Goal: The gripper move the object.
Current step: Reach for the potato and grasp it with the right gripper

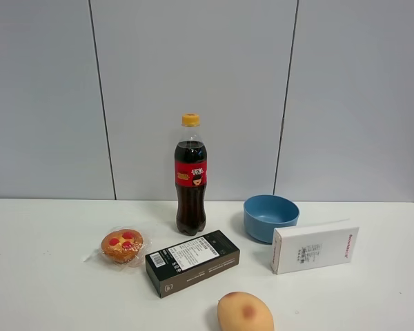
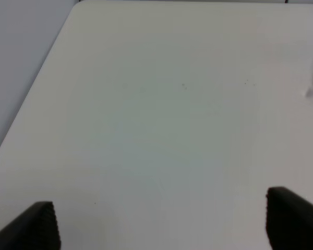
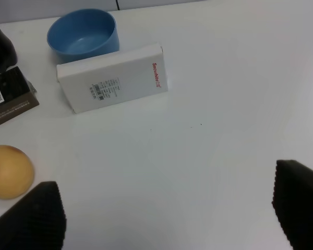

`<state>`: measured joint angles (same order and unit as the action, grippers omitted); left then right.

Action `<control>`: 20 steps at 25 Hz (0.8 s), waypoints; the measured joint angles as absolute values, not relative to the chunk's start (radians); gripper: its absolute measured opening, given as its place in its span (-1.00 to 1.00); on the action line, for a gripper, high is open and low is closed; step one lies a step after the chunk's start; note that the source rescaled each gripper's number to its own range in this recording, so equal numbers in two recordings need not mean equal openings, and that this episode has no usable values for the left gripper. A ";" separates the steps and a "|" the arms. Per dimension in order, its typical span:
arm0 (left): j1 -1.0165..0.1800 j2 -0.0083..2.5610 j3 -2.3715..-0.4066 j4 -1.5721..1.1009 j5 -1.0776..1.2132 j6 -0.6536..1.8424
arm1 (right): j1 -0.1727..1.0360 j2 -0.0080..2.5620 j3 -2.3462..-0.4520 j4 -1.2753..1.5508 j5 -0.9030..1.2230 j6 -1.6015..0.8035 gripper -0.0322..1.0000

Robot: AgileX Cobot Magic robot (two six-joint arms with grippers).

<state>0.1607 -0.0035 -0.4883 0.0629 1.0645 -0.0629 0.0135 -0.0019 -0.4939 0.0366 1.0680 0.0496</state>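
Note:
The object, a round yellow-orange peach (image 1: 245, 312) with a reddish blush spot, lies near the table's front edge in the high view. The right wrist view shows the peach (image 3: 9, 172) just beyond one black fingertip (image 3: 34, 216). My right gripper (image 3: 167, 219) is open, its jaws wide apart over bare table, nothing between them. My left gripper (image 2: 161, 221) is open too, above bare white table near the table's edge. Neither arm appears in the high view.
A cola bottle (image 1: 190, 176) stands at the back middle, a blue bowl (image 1: 270, 218) to its right. A white box (image 1: 314, 246) stands in front of the bowl. A black box (image 1: 192, 262) and a wrapped muffin (image 1: 121, 245) lie left of centre.

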 joint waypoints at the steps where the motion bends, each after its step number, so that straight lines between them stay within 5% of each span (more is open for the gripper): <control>1: 0.161 -0.003 -0.488 0.063 1.065 -0.063 | 0.013 -0.002 -0.494 0.037 1.068 0.050 0.76; 20: 0.161 -0.003 -0.488 0.063 1.065 -0.063 | 0.047 -0.002 -0.494 0.136 1.065 0.041 0.76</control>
<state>0.1607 -0.0035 -0.4883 0.0629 1.0645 -0.0629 0.0467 -0.0019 -0.4939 0.1365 1.0648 0.0409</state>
